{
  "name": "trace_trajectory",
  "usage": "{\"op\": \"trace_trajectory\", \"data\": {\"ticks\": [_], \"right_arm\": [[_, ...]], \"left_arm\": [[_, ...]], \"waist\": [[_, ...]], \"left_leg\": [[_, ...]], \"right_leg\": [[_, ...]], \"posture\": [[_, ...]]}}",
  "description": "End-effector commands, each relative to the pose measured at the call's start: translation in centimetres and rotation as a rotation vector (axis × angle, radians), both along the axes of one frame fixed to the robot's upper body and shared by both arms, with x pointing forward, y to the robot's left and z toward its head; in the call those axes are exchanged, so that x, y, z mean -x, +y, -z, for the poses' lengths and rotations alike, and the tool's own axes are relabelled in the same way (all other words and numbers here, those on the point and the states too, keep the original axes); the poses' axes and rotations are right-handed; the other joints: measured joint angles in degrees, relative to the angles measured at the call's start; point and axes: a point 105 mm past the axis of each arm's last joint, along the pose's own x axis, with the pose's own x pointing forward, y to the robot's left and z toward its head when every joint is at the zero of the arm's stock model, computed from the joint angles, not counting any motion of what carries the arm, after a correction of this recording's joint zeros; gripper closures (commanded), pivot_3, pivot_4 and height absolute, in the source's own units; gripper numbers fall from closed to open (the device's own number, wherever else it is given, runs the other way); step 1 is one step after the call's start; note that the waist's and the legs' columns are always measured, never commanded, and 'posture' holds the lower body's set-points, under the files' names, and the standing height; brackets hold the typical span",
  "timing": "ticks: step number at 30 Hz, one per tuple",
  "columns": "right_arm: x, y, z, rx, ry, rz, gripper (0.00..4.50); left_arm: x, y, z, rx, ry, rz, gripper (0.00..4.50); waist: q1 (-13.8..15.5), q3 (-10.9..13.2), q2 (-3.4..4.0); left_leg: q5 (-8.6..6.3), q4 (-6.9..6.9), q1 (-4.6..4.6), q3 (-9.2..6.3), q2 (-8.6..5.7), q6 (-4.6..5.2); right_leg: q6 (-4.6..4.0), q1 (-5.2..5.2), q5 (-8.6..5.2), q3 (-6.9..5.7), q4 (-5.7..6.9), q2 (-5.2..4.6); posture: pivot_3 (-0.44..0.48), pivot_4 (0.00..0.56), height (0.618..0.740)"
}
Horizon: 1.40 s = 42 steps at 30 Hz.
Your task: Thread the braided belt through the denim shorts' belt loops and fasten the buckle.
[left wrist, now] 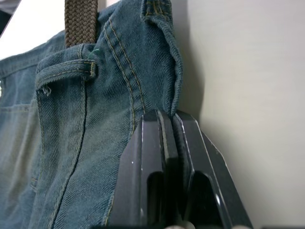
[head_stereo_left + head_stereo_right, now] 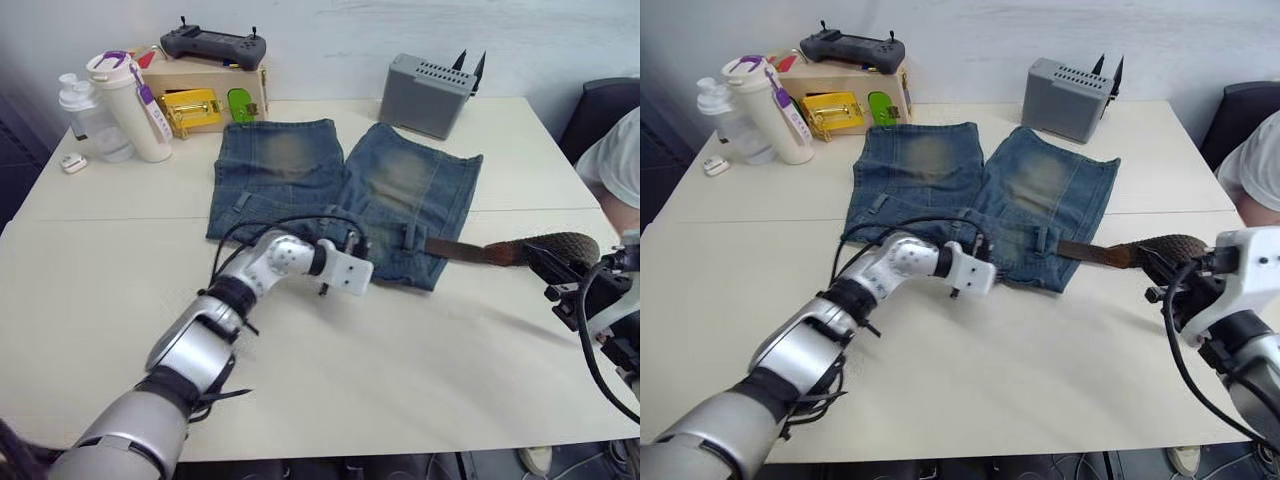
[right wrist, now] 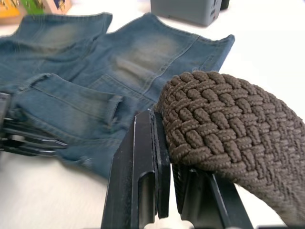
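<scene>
A pale cream table [image 2: 420, 360] fills the scene, pushed up near a light wall, with a dark chair [image 2: 600, 110] at its far right corner and a person's white sleeve [image 2: 615, 160] just in front of it. Along the far edge stand a grey ribbed box [image 2: 425, 92], a cardboard box [image 2: 215, 85] holding a yellow item [image 2: 190, 108] and a green one [image 2: 241, 104], with a black handheld controller [image 2: 213, 43] lying on top. Beside it stands a white tumbler with a purple strap [image 2: 128, 105], then a clear bottle [image 2: 85, 118] and a small white object [image 2: 73, 162], possibly an earbud case.

The denim shorts [image 2: 340, 195] lie flat mid-table, legs toward the wall, waistband nearest the robot. The left gripper [image 1: 169, 138] is pressed together on the waistband edge, denim pinched between its black fingers [image 1: 143, 176]. Close by, the braided belt [image 2: 500, 250] passes under a belt loop [image 1: 66, 71]. From the right end of the waistband the belt runs out across the table to the right gripper [image 3: 164, 157], which is clamped on a doubled-over bend of the brown weave.
</scene>
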Motion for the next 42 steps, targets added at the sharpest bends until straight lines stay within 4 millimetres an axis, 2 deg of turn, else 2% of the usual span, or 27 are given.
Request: {"op": "trace_trajectory", "data": {"ticks": [1,6,9,11,13,14,18,20,23,26,29,32,37,42], "right_arm": [[0.5,0.5,-1.0,-0.031,0.016,-0.034,4.5],[0.6,0.5,-0.3,-0.047,0.079,-0.042,4.5],[0.4,1.4,-0.1,-0.1,0.091,-0.065,4.5],[0.3,1.8,0.2,-0.131,0.103,-0.071,4.5],[0.4,2.8,0.7,-0.198,0.115,-0.073,4.5],[0.4,3.4,0.9,-0.239,0.117,-0.072,4.5],[0.1,4.9,1.6,-0.33,0.108,-0.057,4.5],[-0.4,5.5,2.2,-0.378,0.104,-0.037,4.5],[-1.2,6.4,3.4,-0.422,0.101,-0.027,4.5],[-2.2,7.5,5.1,-0.44,0.106,-0.027,4.5],[-3.1,7.9,6.1,-0.422,0.106,-0.03,4.5],[-3.7,7.4,6.6,-0.429,0.094,-0.011,4.5],[-3.9,7.0,7.2,-0.428,0.089,-0.001,4.5],[-4.0,7.7,7.4,-0.471,0.089,-0.028,4.5]], "left_arm": [[2.1,0.9,-0.7,-0.015,0.038,0.046,4.42],[4.6,3.0,0.5,-0.073,0.135,0.041,4.42],[3.9,2.7,0.2,-0.039,0.142,-0.009,4.42],[4.0,2.1,-0.6,0.023,0.228,-0.026,4.42],[5.0,2.4,-1.6,0.072,0.427,-0.026,3.73],[5.5,2.9,-2.0,0.081,0.523,-0.021,3.64],[7.0,4.9,-4.9,0.114,0.74,0.008,2.06],[6.8,6.0,-6.9,0.172,0.806,-0.011,1.12],[5.9,6.9,-9.2,0.273,0.835,-0.064,1.12],[4.5,7.3,-10.4,0.362,0.802,-0.159,1.12],[3.9,7.5,-10.3,0.387,0.773,-0.23,1.12],[4.0,7.8,-9.8,0.391,0.779,-0.269,1.12],[4.2,8.5,-9.4,0.401,0.787,-0.331,1.12],[4.2,8.6,-9.6,0.424,0.8,-0.348,1.12]], "waist": [[-0.1,0.0,0.0],[-0.2,0.0,0.01],[-0.2,0.0,0.02],[-0.2,0.0,0.02],[-0.1,0.0,0.01],[-0.2,0.0,0.01],[-0.9,0.0,0.0],[-0.7,0.0,0.0],[-0.5,0.0,0.01],[-0.4,0.0,0.0],[-0.4,0.0,0.01],[-0.4,0.0,0.01],[-0.5,0.0,0.01],[-0.4,0.0,0.0]], "left_leg": [[0.0,0.0,0.0,0.0,0.0,0.0],[-0.03,0.05,0.03,-0.04,-0.02,0.05],[-0.03,0.06,0.07,-0.06,-0.04,0.06],[-0.05,0.08,0.07,-0.1,-0.06,0.1],[-0.08,0.09,0.05,-0.16,-0.09,0.14],[-0.08,0.1,0.03,-0.17,-0.09,0.15],[-0.02,0.08,-0.09,-0.26,-0.06,0.03],[0.04,0.09,-0.04,-0.29,-0.06,-0.06],[0.14,0.1,0.04,-0.34,-0.11,-0.07],[0.13,0.09,0.05,-0.36,-0.11,-0.05],[0.09,0.05,0.03,-0.34,-0.13,0.01],[0.07,0.07,-0.03,-0.33,-0.13,0.04],[0.09,0.06,0.0,-0.35,-0.09,-0.01],[0.13,0.08,0.05,-0.36,-0.1,-0.07]], "right_leg": [[0.0,0.01,0.0,0.0,0.0,0.0],[0.04,0.13,-0.01,0.0,-0.02,-0.01],[0.07,0.19,-0.02,0.0,-0.03,0.01],[0.13,0.24,-0.02,0.0,-0.06,0.02],[0.2,0.26,-0.05,0.01,-0.07,0.01],[0.21,0.26,-0.05,0.0,-0.08,0.01],[0.21,0.13,-0.07,0.0,-0.04,0.08],[0.21,0.12,-0.07,0.0,0.05,0.08],[0.17,0.2,-0.05,0.01,0.09,0.06],[0.18,0.22,-0.05,0.01,0.06,0.06],[0.19,0.21,-0.05,0.02,0.02,0.04],[0.19,0.17,-0.06,0.03,0.0,0.02],[0.18,0.15,-0.06,0.03,0.09,0.02],[0.15,0.17,-0.04,0.04,0.2,0.01]], "posture": [[0.0,0.15,0.736],[0.0,0.15,0.736],[0.0,0.15,0.736],[0.0,0.15,0.736],[0.0,0.15,0.736],[0.0,0.15,0.736],[0.0,0.15,0.736],[0.0,0.15,0.736],[0.0,0.15,0.736],[0.0,0.15,0.736],[0.0,0.15,0.736],[0.0,0.15,0.736],[0.0,0.15,0.736],[0.0,0.15,0.736]]}}
